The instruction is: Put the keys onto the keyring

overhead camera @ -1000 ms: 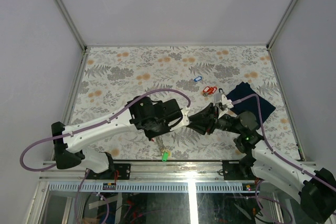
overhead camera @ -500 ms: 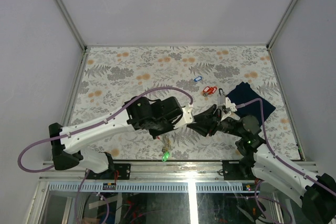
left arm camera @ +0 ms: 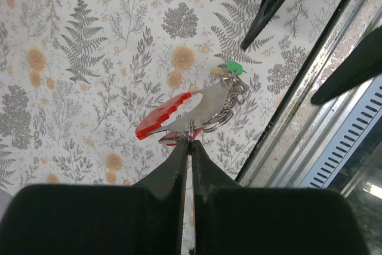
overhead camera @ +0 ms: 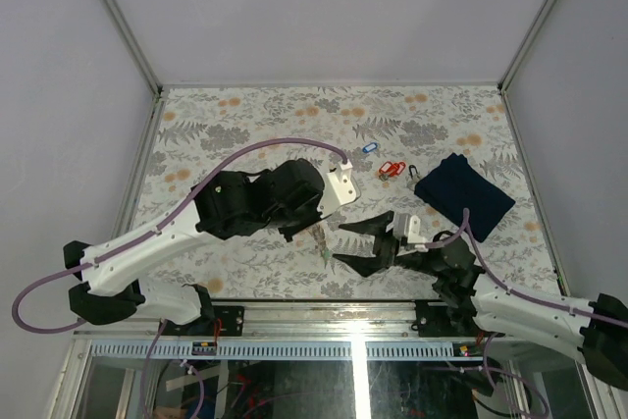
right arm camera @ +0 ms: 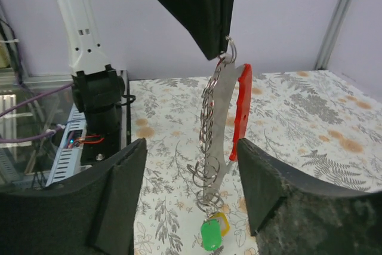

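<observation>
While the left claw (left arm camera: pixel 190 141) is pinched fully closed on the top loop of the keyring (left arm camera: pixel 218 117), the ring chain, its red-handled metal piece (left arm camera: pixel 164 117) and a green-tagged key (right arm camera: pixel 210 235) hang free above the worktop (overhead camera: pixel 216 125); I judge this grip presents the rings side-on for threading. My right claw (overhead camera: pixel 358 244) faces the hanging bundle with jaws spread wide and holding nothing, placed, I judge, to steady the ring. The red-tagged keys (overhead camera: pixel 392 169) and blue-tagged key (overhead camera: pixel 369 147) lie on the worktop beside the dark cloth (overhead camera: pixel 463 195), well apart from both claws, so closing the right claw on the hanging bundle comes first.
</observation>
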You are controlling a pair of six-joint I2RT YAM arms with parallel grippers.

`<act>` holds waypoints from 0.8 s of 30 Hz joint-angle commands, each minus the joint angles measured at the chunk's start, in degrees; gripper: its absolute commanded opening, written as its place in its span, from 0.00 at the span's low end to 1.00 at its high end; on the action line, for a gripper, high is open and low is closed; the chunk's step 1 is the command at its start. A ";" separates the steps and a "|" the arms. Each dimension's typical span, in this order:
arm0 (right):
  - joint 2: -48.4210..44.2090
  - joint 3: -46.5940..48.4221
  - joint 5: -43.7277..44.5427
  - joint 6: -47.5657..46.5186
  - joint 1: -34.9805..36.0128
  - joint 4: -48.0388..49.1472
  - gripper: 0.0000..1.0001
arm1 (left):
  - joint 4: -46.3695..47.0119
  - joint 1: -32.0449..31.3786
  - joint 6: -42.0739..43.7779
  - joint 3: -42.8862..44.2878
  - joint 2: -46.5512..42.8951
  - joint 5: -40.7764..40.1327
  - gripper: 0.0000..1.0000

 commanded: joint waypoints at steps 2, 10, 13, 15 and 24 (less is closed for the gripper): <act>6.78 2.29 15.34 -9.03 6.17 10.98 0.73 | 3.60 0.33 -0.83 3.36 0.01 -1.95 0.00; 14.90 6.45 15.52 -8.72 6.79 13.66 0.70 | 4.68 0.44 -0.79 3.46 -0.30 -1.90 0.00; 17.31 7.11 15.32 -7.55 7.08 16.04 0.67 | 5.12 0.50 -0.90 3.42 -0.35 -2.10 0.00; 18.69 7.40 15.02 -6.81 7.45 17.53 0.65 | 5.35 0.56 -0.90 3.35 -0.27 -2.26 0.00; 21.47 8.20 15.69 -5.23 8.51 18.88 0.56 | 5.55 0.70 -1.16 3.61 0.22 -2.70 0.00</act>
